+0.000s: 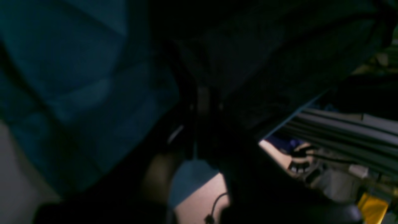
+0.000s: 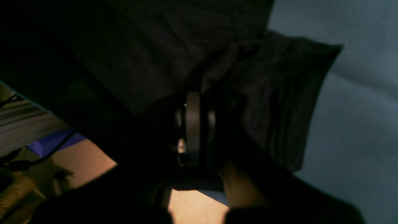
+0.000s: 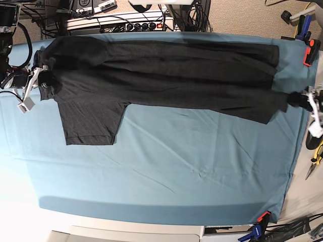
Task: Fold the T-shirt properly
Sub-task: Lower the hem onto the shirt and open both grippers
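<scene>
While the black T-shirt (image 3: 166, 75) lies stretched along the surface's (image 3: 176, 166) far side, left hand (image 3: 299, 101) and right hand (image 3: 41, 75) each pinch an end; limp cloth, likely best gripped at edges.

1. The T-shirt (image 3: 166, 75) lies stretched along the far part of the worktop (image 3: 176, 166), on the table cloth (image 3: 151, 186).
2. One sleeve (image 3: 88, 121) reaches toward the near side.
3. The right pincer (image 3: 43, 75) and left pincer (image 3: 295, 99) sit at the shirt's opposite ends.
</scene>
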You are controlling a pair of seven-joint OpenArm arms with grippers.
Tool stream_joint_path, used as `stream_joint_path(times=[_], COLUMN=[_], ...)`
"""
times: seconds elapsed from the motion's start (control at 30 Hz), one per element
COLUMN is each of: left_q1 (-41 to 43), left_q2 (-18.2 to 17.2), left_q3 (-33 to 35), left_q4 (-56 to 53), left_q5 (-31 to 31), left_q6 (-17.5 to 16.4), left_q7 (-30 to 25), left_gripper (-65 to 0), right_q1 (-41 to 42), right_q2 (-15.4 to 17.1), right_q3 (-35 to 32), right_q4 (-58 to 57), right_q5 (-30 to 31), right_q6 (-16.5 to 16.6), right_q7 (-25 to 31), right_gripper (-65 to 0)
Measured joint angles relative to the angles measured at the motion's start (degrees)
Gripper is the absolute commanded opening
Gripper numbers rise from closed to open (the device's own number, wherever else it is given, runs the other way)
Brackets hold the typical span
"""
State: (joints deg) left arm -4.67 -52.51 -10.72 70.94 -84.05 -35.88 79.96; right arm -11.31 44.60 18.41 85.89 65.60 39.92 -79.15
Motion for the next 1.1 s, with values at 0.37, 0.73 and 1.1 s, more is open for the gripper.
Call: stream_joint_path(times=[0.37, 0.73, 1.1], left_q1=[5.33, 5.46, 0.31], left_q2=[0.66, 0.55, 0.07], left_q3=[-0.13, -0.28, -10.95], left_q4=[0.46, 3.15, 10.4], left_q5=[0.17, 0.28, 0.07], left_q6=[0.02, -2.78, -2.8], left_q7=[0.17, 0.22, -0.96], left_gripper=[-65.0, -34.9, -35.0], right_q1=[0.0, 0.13, 23.78], right_q2=[0.0, -0.07, -14.51], right_q3=[0.0, 0.0, 1.42], right_q4=[0.0, -0.02, -18.32], right_q5=[-5.66, -12.26, -33.9], right_q6=[0.02, 0.04, -6.27], right_q7=[1.77, 4.46, 20.9], right_gripper=[-65.0, -30.7, -30.8])
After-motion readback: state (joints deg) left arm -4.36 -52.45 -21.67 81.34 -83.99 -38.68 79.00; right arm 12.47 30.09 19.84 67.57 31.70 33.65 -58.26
